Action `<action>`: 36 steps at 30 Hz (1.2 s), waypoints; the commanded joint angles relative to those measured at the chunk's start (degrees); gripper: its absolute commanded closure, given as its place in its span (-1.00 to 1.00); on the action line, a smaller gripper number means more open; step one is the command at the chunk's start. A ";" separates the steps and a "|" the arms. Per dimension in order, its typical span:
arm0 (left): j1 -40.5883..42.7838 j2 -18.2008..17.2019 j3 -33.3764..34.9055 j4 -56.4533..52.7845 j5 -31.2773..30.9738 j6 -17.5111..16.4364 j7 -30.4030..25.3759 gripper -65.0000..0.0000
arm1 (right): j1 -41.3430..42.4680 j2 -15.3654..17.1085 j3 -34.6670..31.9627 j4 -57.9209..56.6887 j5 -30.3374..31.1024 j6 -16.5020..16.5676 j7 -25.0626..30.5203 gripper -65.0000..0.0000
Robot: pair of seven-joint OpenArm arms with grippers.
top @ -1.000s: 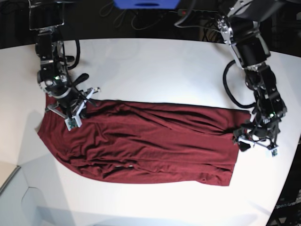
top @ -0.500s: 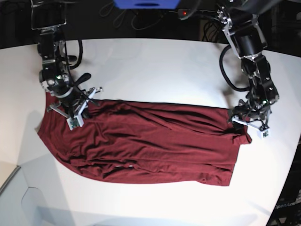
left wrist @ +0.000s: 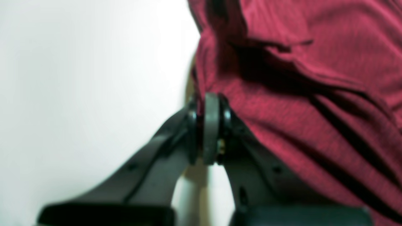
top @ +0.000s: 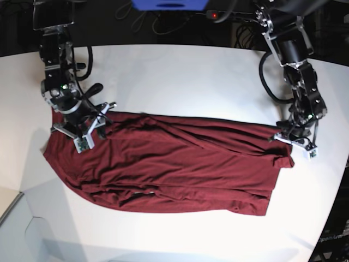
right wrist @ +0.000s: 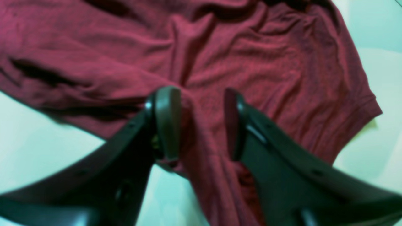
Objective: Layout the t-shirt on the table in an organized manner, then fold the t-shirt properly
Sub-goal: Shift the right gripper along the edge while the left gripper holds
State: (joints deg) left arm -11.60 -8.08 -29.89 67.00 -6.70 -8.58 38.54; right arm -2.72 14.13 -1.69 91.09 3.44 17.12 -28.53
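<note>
The dark maroon t-shirt (top: 174,164) lies lengthwise across the white table (top: 180,82), wrinkled, with its lower edge folded under. At its right-hand end, my left gripper (top: 293,140) is shut on the hem; in the left wrist view the fingers (left wrist: 209,103) meet with the t-shirt (left wrist: 298,94) edge pinched between them. My right gripper (top: 91,124) hovers over the shirt's left end. The right wrist view shows it (right wrist: 199,100) open, with a raised ridge of the t-shirt (right wrist: 251,62) between its fingers.
A blue object (top: 169,4) and dark cables sit beyond the table's far edge. The table's curved rim runs along the right side (top: 332,207), and a lower pale surface (top: 11,218) shows at the bottom left. Bare tabletop lies behind and in front of the shirt.
The left gripper moved back along the shirt's right end and shut on the hem. The right gripper, shut before, has opened over the left end.
</note>
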 commanded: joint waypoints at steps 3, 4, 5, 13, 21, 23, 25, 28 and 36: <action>-1.28 -0.85 -0.04 0.91 -0.29 0.10 -1.14 1.00 | 0.66 -0.02 4.55 1.17 0.21 -0.11 1.24 0.11; -1.28 -0.85 -0.04 0.91 -0.29 0.10 -1.14 1.00 | 0.48 -0.11 5.34 1.17 0.29 -0.11 1.24 0.10; -1.28 -0.85 -0.04 0.91 -0.29 0.10 -1.14 1.00 | -0.49 -0.46 5.61 1.17 0.29 -0.11 1.24 0.10; -1.28 -0.85 -0.13 0.91 -0.20 0.10 -1.14 1.00 | -8.75 -3.01 5.34 11.81 0.29 -0.03 1.24 0.09; -1.28 -1.99 -0.04 0.91 -0.29 0.10 -1.23 1.00 | -8.93 -3.19 -7.58 12.34 0.21 -0.03 1.33 0.09; -1.20 -1.99 -0.22 0.91 -0.29 0.10 -1.23 1.00 | -6.82 -3.54 -9.87 9.53 0.21 -0.20 1.24 0.09; -1.20 -1.99 -0.31 0.91 -0.29 0.10 -1.23 1.00 | -4.80 -3.54 -11.45 6.45 0.21 -0.29 1.24 0.09; -1.20 -1.99 -0.04 0.91 -0.29 0.10 -1.23 1.00 | -2.33 -3.54 -12.94 3.64 0.21 -0.29 1.24 0.09; -1.20 -1.64 -0.04 1.00 -0.29 0.10 -1.23 1.00 | 1.71 -4.77 -13.47 -1.20 0.21 -0.29 1.24 0.10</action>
State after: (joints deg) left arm -11.46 -9.04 -29.89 66.87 -6.70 -8.58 38.48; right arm -1.87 9.37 -15.29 88.86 3.31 16.88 -28.75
